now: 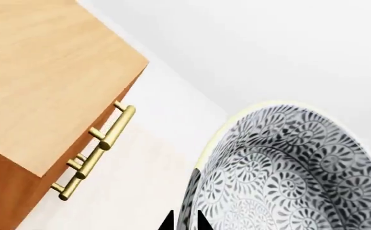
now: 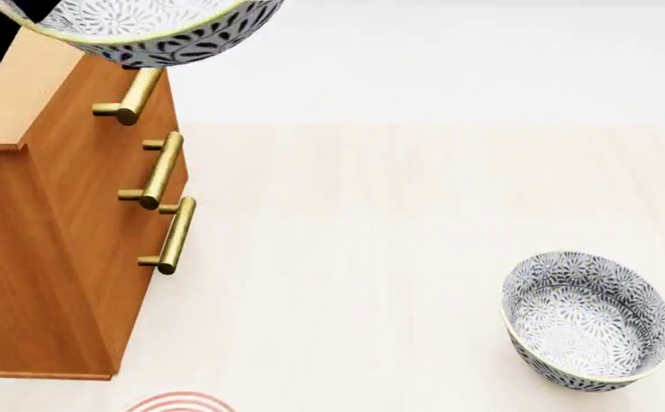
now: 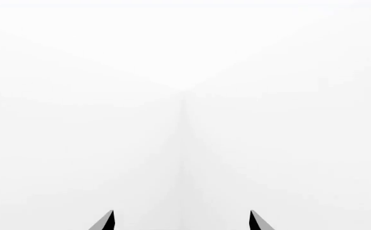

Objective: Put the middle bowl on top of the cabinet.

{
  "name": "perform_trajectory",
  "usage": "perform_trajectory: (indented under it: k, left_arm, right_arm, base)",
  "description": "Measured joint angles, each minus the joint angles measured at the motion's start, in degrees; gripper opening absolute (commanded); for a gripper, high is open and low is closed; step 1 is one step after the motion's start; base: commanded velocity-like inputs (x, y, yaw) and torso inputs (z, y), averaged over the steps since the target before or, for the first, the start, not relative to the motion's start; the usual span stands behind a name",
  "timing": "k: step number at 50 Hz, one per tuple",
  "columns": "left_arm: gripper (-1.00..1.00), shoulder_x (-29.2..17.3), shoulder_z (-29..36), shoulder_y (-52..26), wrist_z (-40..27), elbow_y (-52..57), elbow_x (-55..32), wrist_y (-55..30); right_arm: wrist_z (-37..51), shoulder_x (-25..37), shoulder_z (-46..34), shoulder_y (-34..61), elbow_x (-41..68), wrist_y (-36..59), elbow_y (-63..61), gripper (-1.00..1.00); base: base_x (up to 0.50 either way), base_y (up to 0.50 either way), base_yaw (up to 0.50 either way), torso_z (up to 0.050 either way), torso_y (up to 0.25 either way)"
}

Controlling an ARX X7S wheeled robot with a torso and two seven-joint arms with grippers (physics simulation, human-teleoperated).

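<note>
The middle bowl (image 1: 287, 172) hangs in the air in the grip of the left gripper (image 1: 184, 223), whose two dark fingertips show closed tight on the bowl's wall, one on the inside and one on the outside, with the thin pale rim running up and away from them. In the left wrist view the patterned inside of the bowl fills the space just beyond the fingertips, and the cabinet (image 1: 38, 86) lies off to one side of it, its pale wooden top face turned toward the camera and its brass handles (image 1: 99, 151) stepping down the front. From the head view the same bowl (image 2: 154, 26) shows at the upper edge of the picture, raised above the cabinet's (image 2: 69, 240) top front corner, its underside overlapping the topmost handle; whether it touches the wood cannot be told, though it appears held clear of it. The three bar handles (image 2: 160, 172) stand out from the orange-brown front. Well apart from the held bowl, on the pale floor, a second bowl (image 2: 588, 319) of the same floral pattern sits upright, and the curved edge of a white plate with red rings (image 2: 178, 402) peeks in near the cabinet's foot. The right gripper (image 3: 182, 221) faces blank white, its two dark fingertips spread wide apart with nothing between them.
</note>
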Motion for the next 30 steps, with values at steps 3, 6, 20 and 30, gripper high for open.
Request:
perform_trajectory:
  k: [3, 6, 20, 30]
  left_arm:
    - [-1.00, -0.32, 3.01, -2.26, 0.26, -4.32, -1.37, 0.10]
    - [-1.00, -0.47, 5.53, -4.30, 0.45, -8.55, -2.46, -0.18]
    - [-1.00, 1.30, 13.93, -11.41, 2.95, -28.87, -3.82, -4.61]
    - [-1.00, 4.33, 17.47, -13.18, 4.99, -41.30, -4.26, -7.99]
  right_arm:
    - [-0.23, -0.19, 0.17, 0.02, 0.01, -0.02, -0.01, 1.00]
    - [-0.40, -0.34, 0.30, 0.06, 0.00, -0.03, -0.01, 1.00]
    - [-0.71, -0.52, 0.12, 0.64, -0.30, 0.38, -0.01, 1.00]
    - [-0.53, -0.13, -0.19, 1.38, -0.46, 1.15, 0.05, 1.00]
  base:
    - [0.00, 0.00, 0.00, 0.000, 0.000]
    - [0.00, 0.00, 0.00, 0.000, 0.000]
    - [0.00, 0.00, 0.00, 0.000, 0.000]
    - [0.00, 0.00, 0.00, 0.000, 0.002]
